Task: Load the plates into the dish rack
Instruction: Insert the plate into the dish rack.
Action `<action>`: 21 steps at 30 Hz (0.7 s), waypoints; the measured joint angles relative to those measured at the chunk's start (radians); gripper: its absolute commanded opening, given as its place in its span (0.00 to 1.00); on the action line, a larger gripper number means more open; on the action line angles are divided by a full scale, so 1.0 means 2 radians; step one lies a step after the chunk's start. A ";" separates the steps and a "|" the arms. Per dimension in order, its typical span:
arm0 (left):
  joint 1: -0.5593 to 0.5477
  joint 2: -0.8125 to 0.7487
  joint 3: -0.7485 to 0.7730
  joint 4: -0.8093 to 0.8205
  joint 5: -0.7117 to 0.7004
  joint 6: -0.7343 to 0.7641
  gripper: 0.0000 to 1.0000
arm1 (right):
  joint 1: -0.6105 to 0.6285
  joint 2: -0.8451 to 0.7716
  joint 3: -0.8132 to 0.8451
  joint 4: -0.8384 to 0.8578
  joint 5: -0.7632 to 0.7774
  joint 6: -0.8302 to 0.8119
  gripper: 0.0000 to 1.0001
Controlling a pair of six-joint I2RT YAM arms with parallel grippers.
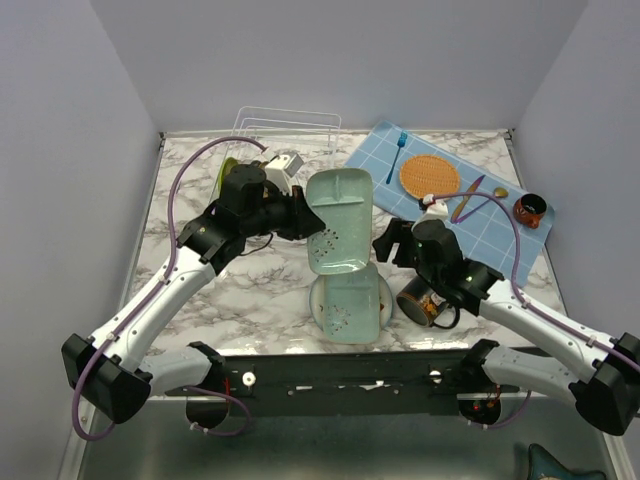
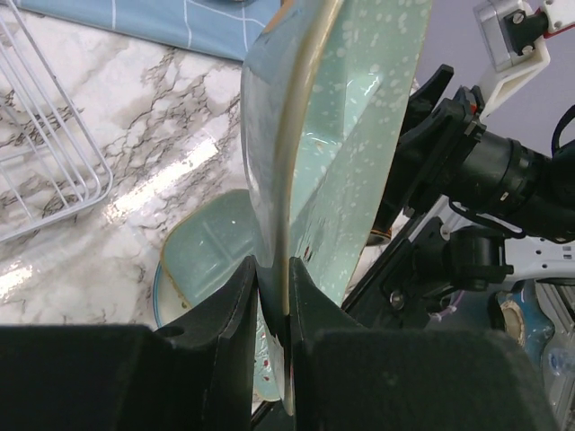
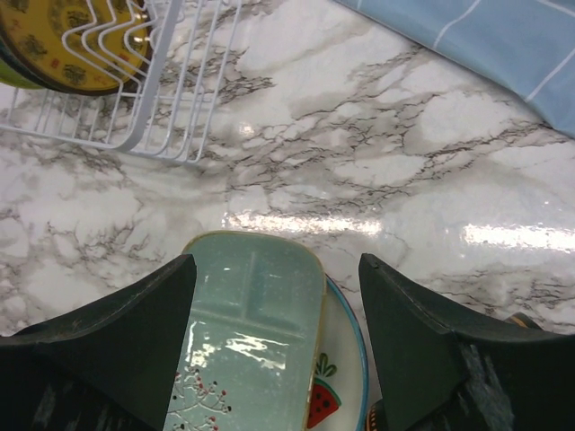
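**Desk:** Two mint plates on my feed, or am I seeing double?

**Operator:** Two. My left gripper (image 2: 272, 289) is clamped on the rim of a mint-green rounded-square speckled plate (image 1: 338, 215), which hangs tilted in the air over the middle of the bench (image 1: 250, 290). A second mint-green divided plate (image 1: 350, 305) lies flat near the middle of the near edge, on top of a white round plate with watermelon slices (image 3: 340, 391).

**Desk:** How much of the white one shows?

**Operator:** Only a crescent on each side, one with a slice. The rest is covered.

**Desk:** And your right gripper (image 3: 274, 269)?

**Operator:** Its fingers stand wide apart with nothing between them, above the stacked pair.

**Desk:** The rack?

**Operator:** I see the white wire dish rack (image 1: 285, 125) at the far left corner of the bench. My left arm hides its front from overhead. The right wrist camera catches one corner of it, with a yellow patterned round plate (image 3: 63, 45) inside, cut off by the frame. A green rim shows beside that plate, too little for me to say which plate it is.

**Desk:** Anything else?

**Operator:** A black decorated mug (image 1: 420, 300) sits just right of the stack, half hidden under my right arm; it is lying on its side. A blue grid-lined mat (image 1: 500, 225) at the far right corner carries an orange woven round mat (image 1: 429, 176).
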 measured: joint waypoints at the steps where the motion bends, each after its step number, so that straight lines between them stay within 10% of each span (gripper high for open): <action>1: 0.000 0.000 0.000 0.003 0.001 -0.001 0.00 | 0.000 -0.001 0.000 0.003 -0.002 0.000 0.82; 21: 0.004 0.010 -0.025 0.039 0.010 -0.010 0.00 | 0.003 0.017 0.000 0.049 -0.077 0.022 0.81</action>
